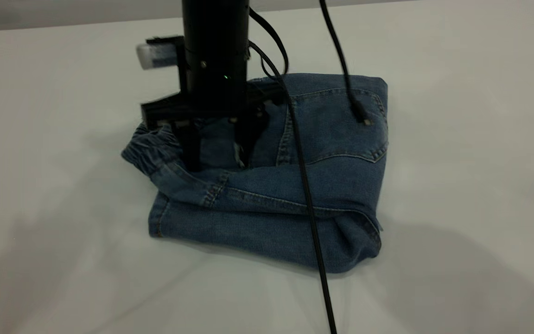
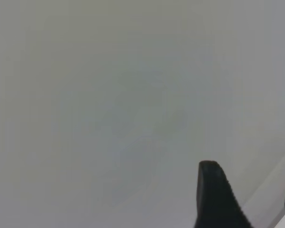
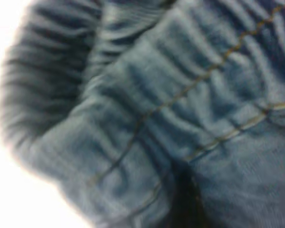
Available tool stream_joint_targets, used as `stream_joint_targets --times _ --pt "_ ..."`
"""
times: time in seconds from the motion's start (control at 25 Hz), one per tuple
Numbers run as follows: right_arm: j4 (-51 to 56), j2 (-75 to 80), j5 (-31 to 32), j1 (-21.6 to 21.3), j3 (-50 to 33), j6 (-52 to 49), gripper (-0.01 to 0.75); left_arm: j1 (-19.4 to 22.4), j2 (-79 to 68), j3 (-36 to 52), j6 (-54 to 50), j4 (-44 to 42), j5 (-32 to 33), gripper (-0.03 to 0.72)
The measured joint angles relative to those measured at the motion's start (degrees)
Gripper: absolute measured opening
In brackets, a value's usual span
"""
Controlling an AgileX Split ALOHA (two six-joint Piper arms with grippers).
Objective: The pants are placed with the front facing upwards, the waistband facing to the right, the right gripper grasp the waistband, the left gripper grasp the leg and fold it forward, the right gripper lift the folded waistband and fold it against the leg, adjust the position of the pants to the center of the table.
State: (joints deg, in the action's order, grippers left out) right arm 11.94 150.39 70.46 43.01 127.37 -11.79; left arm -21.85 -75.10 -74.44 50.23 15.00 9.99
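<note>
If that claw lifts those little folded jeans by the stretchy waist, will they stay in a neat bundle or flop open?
The pants would probably flop open: the layers lie loose and rumpled on the table. The gathered waistband, where the right gripper stands, looks soft, so it would likely stretch and sag. The denim looks thick, so slipping seems unlikely.

No readable text, labels, brands, numbers or signs anywhere. Plain denim on the pants, only tan stitching. Bare white counter, unmarked.

Exterior camera looks down across the table; right wrist camera presses close on pants, left sees bare tabletop.
</note>
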Motion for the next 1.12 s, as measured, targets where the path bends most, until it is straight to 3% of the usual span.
stream_joint_targets --times 0.56,1.12 --pt "0.0 -5.2 -0.3 1.0 7.2 3.0 0.426 0.0 -0.1 0.0 0.2 0.0 0.0 0.333" --pt "-0.1 -28.0 -0.3 1.0 6.8 8.9 0.426 0.0 5.6 0.0 0.3 -0.4 3.3 0.333"
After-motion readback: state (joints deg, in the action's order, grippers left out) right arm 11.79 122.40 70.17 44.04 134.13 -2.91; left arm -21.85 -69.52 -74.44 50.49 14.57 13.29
